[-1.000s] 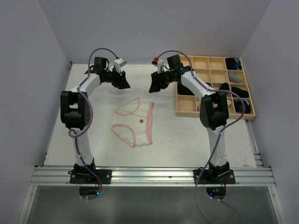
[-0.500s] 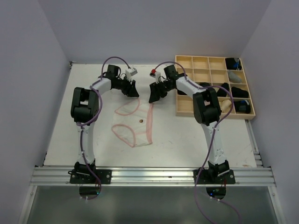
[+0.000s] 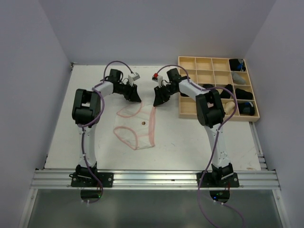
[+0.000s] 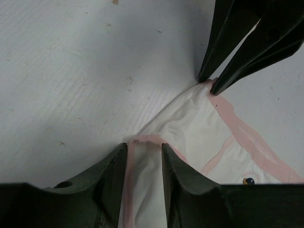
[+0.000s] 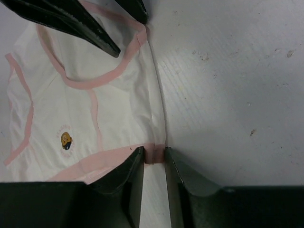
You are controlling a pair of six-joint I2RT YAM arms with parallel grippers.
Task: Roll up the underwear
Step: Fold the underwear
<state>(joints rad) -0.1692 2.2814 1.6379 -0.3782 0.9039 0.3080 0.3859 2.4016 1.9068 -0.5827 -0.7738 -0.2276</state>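
- A pale wooden tray (image 3: 204,64) of square compartments sits at the far right of the white surface (image 3: 95,142).
- Black bundles (image 3: 244,93) of soft cloth fill several compartments along the tray's right side. One compartment there holds a grey piece (image 3: 239,78).
- The underwear (image 3: 137,124) lies flat near the middle of the surface, left of the tray and apart from it.
- It is thin, whitish, slightly creased cloth with smooth pink edging that curves round the leg openings. A small yellow and blue badge (image 5: 66,140) is printed on it.
- The surface is matt, finely ribbed and lightly speckled.
- The left end effector (image 3: 134,96) is down at the far left corner of the underwear. Its dark tapered fingers (image 4: 111,175) stand a little apart with a raised fold of cloth between them. I cannot tell whether they pinch it.
- The right end effector (image 3: 158,99) is down at the far right corner. Its fingers (image 5: 128,175) are nearly together, closing on the pink hem.
- The two end effectors point toward each other, close but apart.
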